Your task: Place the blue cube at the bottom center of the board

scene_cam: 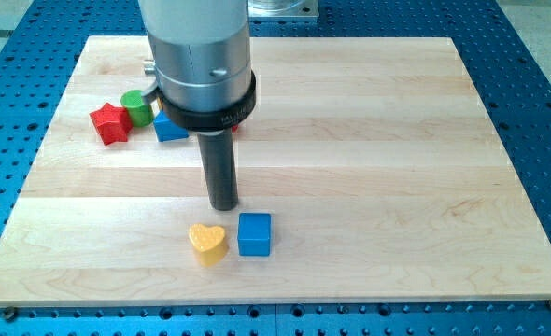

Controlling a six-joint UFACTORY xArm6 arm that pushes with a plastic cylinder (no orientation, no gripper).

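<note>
Nearly done: the blue cube (254,233) sits near the counter's (397,140) bottom edge, just left of center, beside a yellow heart (206,243). My tip (223,206), the tool, holds nothing, just beside the cube.

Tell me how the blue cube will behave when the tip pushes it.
The blue cube sits flat on the smooth board, so it should slide, not roll. It looks small and squat, probably light and unlikely to tip. My tip is off its upper-left corner; an off-centre push may spin it toward the yellow heart.
</note>
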